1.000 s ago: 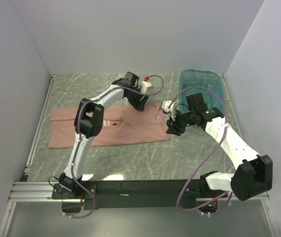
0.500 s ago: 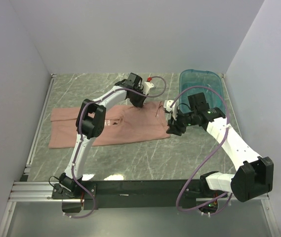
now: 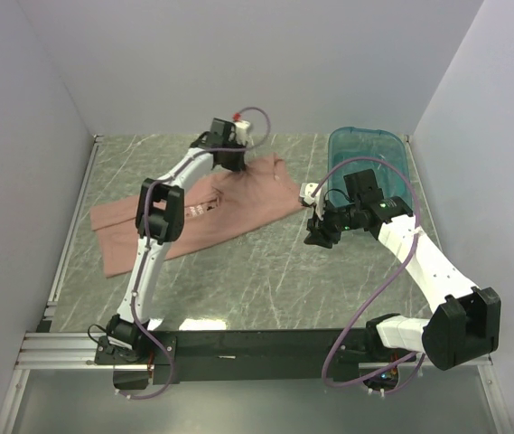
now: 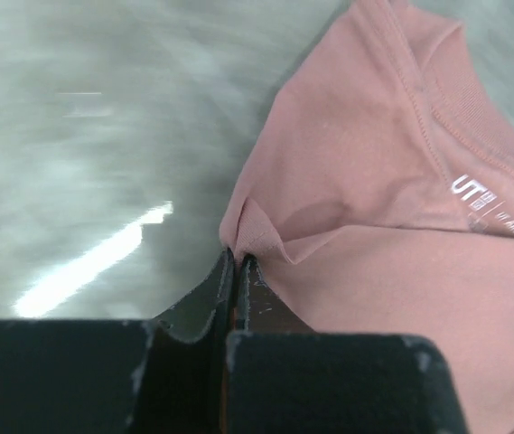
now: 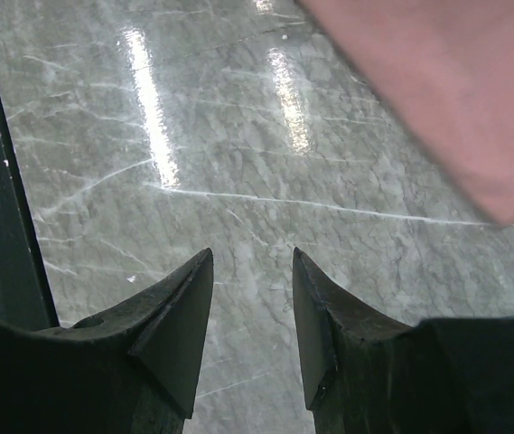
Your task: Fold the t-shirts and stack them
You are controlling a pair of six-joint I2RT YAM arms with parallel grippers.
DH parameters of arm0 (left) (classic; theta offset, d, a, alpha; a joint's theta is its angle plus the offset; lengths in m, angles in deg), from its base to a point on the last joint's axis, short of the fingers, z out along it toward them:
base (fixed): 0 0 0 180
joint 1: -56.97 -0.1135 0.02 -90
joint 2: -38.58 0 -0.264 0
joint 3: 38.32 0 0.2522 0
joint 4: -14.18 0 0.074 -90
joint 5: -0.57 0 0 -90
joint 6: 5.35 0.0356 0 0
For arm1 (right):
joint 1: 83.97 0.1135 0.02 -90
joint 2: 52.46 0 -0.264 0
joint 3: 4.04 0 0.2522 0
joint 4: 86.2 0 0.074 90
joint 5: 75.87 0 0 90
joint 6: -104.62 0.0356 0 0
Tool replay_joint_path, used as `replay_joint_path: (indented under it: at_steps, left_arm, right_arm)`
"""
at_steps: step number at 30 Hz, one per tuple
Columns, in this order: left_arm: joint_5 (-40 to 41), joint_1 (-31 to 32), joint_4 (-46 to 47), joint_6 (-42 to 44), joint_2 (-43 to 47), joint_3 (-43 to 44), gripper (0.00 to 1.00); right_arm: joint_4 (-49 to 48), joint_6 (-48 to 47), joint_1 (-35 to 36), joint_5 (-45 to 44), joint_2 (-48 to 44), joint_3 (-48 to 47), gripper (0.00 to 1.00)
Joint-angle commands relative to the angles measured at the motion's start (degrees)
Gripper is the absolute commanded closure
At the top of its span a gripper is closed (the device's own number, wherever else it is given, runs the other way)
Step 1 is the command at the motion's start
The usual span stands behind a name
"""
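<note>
Left wrist view: left claw pinches t-shirt edge tight; right claw hangs parted over table.

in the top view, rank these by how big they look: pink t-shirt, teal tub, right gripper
1. pink t-shirt
2. teal tub, though the right arm hides part of it
3. right gripper
</note>
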Motion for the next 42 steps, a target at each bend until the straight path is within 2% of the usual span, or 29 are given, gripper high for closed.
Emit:
replay_joint_path:
  at_steps: [1, 5, 9, 13, 16, 17, 18, 21, 23, 27, 29, 30, 31, 33, 35, 37, 39, 40, 42]
  left_arm:
    - [3.53, -4.35, 5.27, -12.56, -1.4, 4.56, 1.0]
    - [11.23, -7.16, 6.5, -20.98, -0.62, 3.25, 1.0]
    - [13.29, -9.89, 9.14, -24.96, 1.75, 0.26, 0.97]
    - [10.48, -11.3, 10.81, -24.88, 2.11, 2.27, 0.88]
    - [7.59, -11.65, 11.42, -24.7, 2.46, 3.42, 0.77]
    - [7.05, -11.65, 12.12, -24.44, 2.98, 3.07, 0.7]
    - [6.7, -11.65, 12.65, -24.35, 4.9, 2.37, 0.69]
    - [5.73, -11.83, 15.81, -23.47, 12.0, -3.86, 0.59]
    - [5.9, -12.35, 19.14, -22.94, 17.03, -11.41, 0.5]
    - [6.7, -15.07, 23.37, -23.64, 34.48, -26.7, 0.41]
    - [7.57, -18.05, 23.47, -25.57, 40.66, -35.31, 0.35]
    - [8.18, -19.28, 22.68, -26.36, 46.7, -38.12, 0.34]
    - [8.45, -20.51, 22.33, -28.2, 49.89, -43.98, 0.33]
    - [10.02, -25.08, 20.32, -30.32, 58.57, -49.38, 0.27]
    - [11.7, -29.2, 14.35, -32.43, 63.35, -55.45, 0.25]
    - [13.54, -31.5, 9.52, -30.52, 69.76, -61.84, 0.25]
    - [15.3, -33.62, 8.36, -28.32, 76.77, -66.78, 0.25]
    - [18.7, -34.06, 8.09, -26.57, 79.17, -71.16, 0.25]
    - [22.5, -34.24, 7.47, -26.11, 86.26, -74.61, 0.18]
  right_arm:
    - [-0.38, -0.37, -0.43, 1.21, -0.47, -1.68, 0.52]
    - [-0.73, -0.28, -0.08, 0.77, 0.32, -1.51, 0.52]
    - [-0.82, -0.02, 0.45, 0.15, 0.94, -1.51, 0.52]
    - [-0.82, -0.02, 1.15, -0.46, 1.55, -1.51, 0.52]
    - [-0.73, -0.28, 1.85, -0.73, 1.9, -1.42, 0.52]
    - [-0.73, -0.54, 2.55, -0.73, 1.99, -1.33, 0.52]
    - [-0.82, -0.8, 2.99, -0.73, 1.99, -1.07, 0.52]
    - [-1.52, -1.77, 7.38, -1.95, 2.25, -0.28, 0.52]
    - [-2.75, -2.65, 10.72, -5.46, 2.95, 0.25, 0.52]
    - [-6.52, -4.84, 25.1, -15.9, 5.32, 0.25, 0.52]
    - [-10.47, -5.9, 29.96, -22.39, 7.78, -0.45, 0.52]
    - [-12.05, -6.17, 31.9, -24.52, 8.84, -1.85, 0.52]
    - [-15.72, -6.26, 36.18, -26.72, 10.15, -2.73, 0.52]
    - [-19.43, -5.64, 40.16, -32.42, 15.51, -6.67, 0.51]
    - [-26.89, -3.46, 45.34, -36.83, 22.6, -9.58, 0.5]
    - [-33.74, -0.64, 50.43, -46.66, 31.37, -14.84, 0.48]
    - [-37.27, -0.54, 52.82, -50.72, 36.33, -19.85, 0.47]
    - [-40.08, -2.2, 53.79, -51.61, 40.01, -20.92, 0.47]
    - [-42.29, -3.7, 55.55, -51.79, 43.2, -23.73, 0.46]
